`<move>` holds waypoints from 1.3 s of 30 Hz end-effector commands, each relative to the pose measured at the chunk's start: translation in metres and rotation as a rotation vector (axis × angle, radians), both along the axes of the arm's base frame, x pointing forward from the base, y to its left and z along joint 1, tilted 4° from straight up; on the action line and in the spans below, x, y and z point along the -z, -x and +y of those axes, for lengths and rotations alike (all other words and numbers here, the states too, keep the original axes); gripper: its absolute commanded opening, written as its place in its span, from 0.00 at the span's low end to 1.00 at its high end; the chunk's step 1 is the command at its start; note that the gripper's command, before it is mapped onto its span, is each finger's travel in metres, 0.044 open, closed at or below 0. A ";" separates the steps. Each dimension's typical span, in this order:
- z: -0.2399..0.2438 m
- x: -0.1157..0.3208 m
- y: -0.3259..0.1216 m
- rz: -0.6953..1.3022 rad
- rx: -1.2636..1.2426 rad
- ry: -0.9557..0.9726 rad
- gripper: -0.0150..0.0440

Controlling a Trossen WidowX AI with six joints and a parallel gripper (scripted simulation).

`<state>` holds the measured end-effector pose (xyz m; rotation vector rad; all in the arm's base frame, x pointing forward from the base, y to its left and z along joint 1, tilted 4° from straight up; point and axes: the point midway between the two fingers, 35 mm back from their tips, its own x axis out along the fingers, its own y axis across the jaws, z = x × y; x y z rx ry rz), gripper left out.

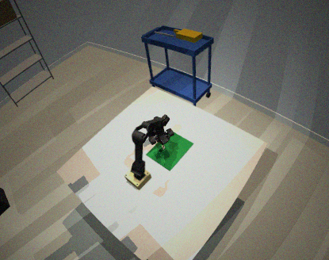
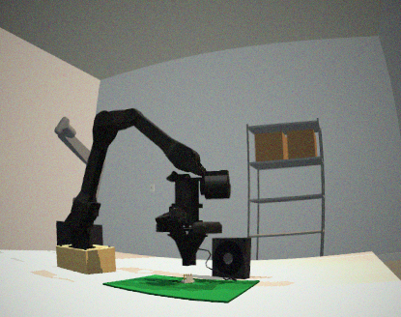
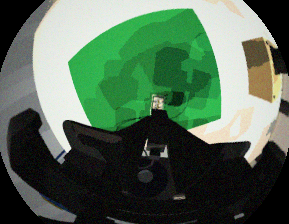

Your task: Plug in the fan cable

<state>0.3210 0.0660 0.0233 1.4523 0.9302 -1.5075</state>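
Note:
The green board lies flat on the table. The pale four-pin header stands on it. My gripper points down and is shut on the fan plug, a short way above the header in the exterior view. The dark plug is hard to tell from the black fingertips. The thin cable runs from the fingers towards the black fan, which stands upright behind the board. In the wrist view the fingertips are just below the header, so exact alignment is unclear.
The arm's wooden base block sits on the white table beside the board. A blue cart with a yellow object stands beyond the table. A shelf rack stands farther off.

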 end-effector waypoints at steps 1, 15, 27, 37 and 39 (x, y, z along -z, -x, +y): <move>0.001 0.000 0.000 0.002 0.004 0.000 0.25; -0.004 -0.002 0.003 0.002 0.005 0.000 0.25; -0.005 0.010 0.003 0.002 0.002 0.000 0.25; -0.006 0.020 0.003 0.002 0.002 0.000 0.25; -0.006 0.020 0.003 0.002 0.001 0.000 0.25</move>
